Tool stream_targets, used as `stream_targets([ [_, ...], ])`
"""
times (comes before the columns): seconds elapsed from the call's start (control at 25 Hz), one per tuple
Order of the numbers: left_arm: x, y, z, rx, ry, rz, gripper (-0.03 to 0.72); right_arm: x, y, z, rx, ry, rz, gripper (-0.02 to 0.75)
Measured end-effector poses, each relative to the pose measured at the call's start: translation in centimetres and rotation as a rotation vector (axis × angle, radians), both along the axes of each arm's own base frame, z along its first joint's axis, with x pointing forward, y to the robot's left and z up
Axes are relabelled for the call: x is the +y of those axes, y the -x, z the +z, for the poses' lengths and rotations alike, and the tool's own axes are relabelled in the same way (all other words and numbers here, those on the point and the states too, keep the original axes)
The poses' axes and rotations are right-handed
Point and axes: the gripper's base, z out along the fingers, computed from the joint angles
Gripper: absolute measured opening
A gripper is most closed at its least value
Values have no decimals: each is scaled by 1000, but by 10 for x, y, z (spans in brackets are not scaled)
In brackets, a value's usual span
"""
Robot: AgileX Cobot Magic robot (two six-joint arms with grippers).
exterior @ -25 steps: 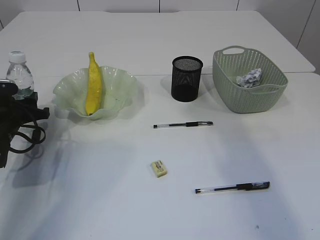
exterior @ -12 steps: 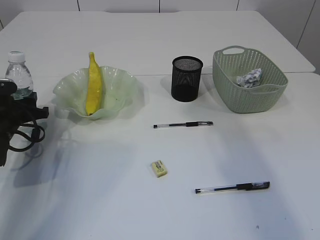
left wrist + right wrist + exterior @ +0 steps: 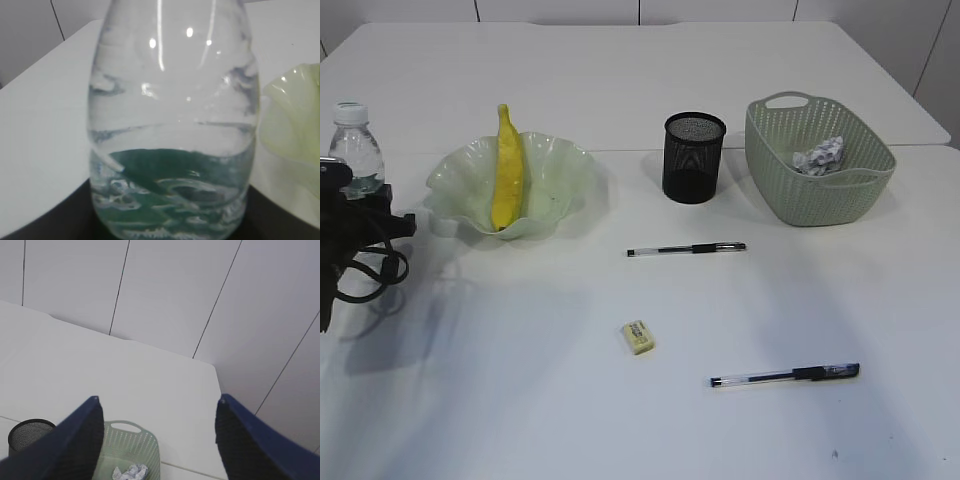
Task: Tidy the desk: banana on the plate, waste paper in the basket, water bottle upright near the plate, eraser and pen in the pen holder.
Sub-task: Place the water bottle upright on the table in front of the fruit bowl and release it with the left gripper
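Observation:
The clear water bottle (image 3: pixel 350 150) stands upright at the far left, just left of the plate, and fills the left wrist view (image 3: pixel 170 125). My left gripper (image 3: pixel 362 208) is shut on its lower body; black fingers (image 3: pixel 280 225) show either side of it. The banana (image 3: pixel 507 175) lies on the pale green wavy plate (image 3: pixel 565 175). The crumpled paper (image 3: pixel 818 154) lies in the green basket (image 3: pixel 820 195). The black mesh pen holder (image 3: pixel 693 160) stands mid-table. Two pens (image 3: pixel 688 249) (image 3: pixel 785 375) and the yellow eraser (image 3: pixel 638 337) lie on the table. My right gripper (image 3: pixel 158 397) is open and empty, high up in front of the basket (image 3: pixel 150 450).
The plate's edge (image 3: pixel 295 120) is close to the right of the bottle. The pen holder (image 3: pixel 27 435) and the paper (image 3: pixel 131 472) show below the right gripper. A seam between two tables runs behind the plate and basket. A wall stands behind the table.
My left gripper and the bottle have shifted slightly to the left. Everything else is where it was.

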Motion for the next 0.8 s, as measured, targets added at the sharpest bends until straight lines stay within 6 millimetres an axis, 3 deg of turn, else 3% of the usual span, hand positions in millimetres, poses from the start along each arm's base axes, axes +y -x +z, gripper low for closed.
stream_targets([
  [0.8, -3, -8, 3, 1, -2, -36, 377, 0, 0, 1, -7, 0, 0, 519],
])
